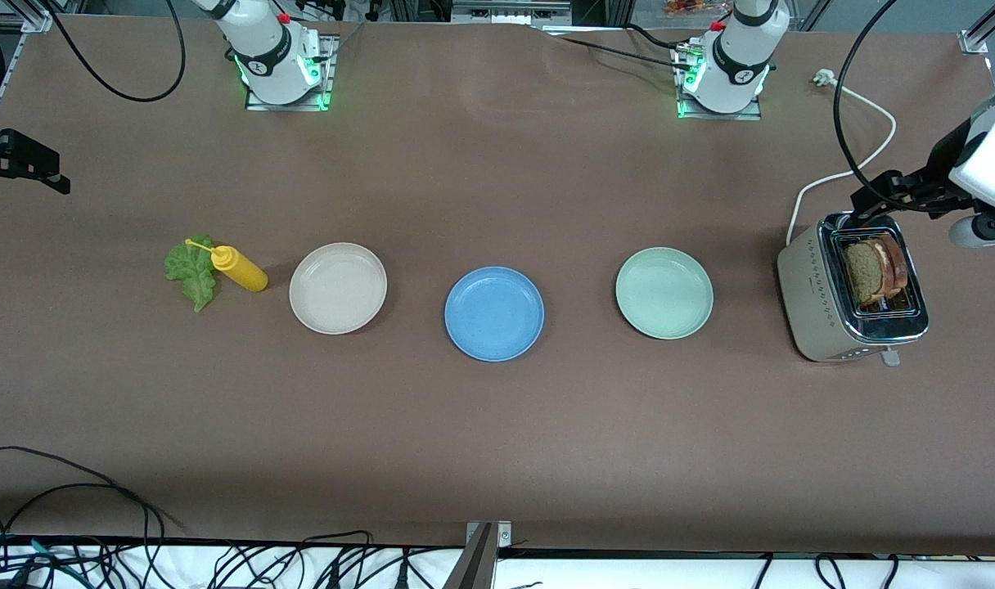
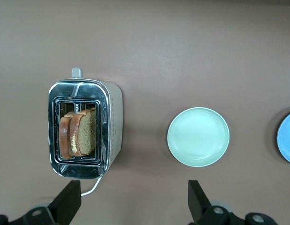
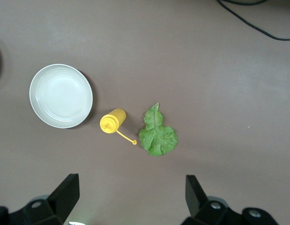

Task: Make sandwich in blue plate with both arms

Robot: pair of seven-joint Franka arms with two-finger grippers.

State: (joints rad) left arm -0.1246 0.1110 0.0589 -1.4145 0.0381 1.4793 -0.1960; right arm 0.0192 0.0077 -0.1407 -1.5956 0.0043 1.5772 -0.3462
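The blue plate [image 1: 494, 313] sits bare at mid-table, and its edge [image 2: 288, 143] shows in the left wrist view. The sandwich's parts lie apart. Two brown bread slices [image 1: 874, 268] [image 2: 78, 134] stand upright in the toaster [image 1: 817, 307] [image 2: 114, 126] at the left arm's end. A lettuce leaf [image 1: 190, 272] [image 3: 157, 134] lies flat at the right arm's end. My left gripper [image 1: 874, 199] [image 2: 134, 201] hangs open over the toaster's edge nearest the robots, holding nothing. My right gripper [image 1: 49, 170] [image 3: 132, 199] hangs open and empty over bare table beside the lettuce.
A yellow squeeze bottle [image 1: 240, 268] [image 3: 112, 121] stands beside the lettuce. A beige plate [image 1: 338, 288] [image 3: 61, 95] and a pale green plate [image 1: 664, 293] [image 2: 198, 137] flank the blue one. The toaster's white cord [image 1: 862, 155] runs toward the left arm's base.
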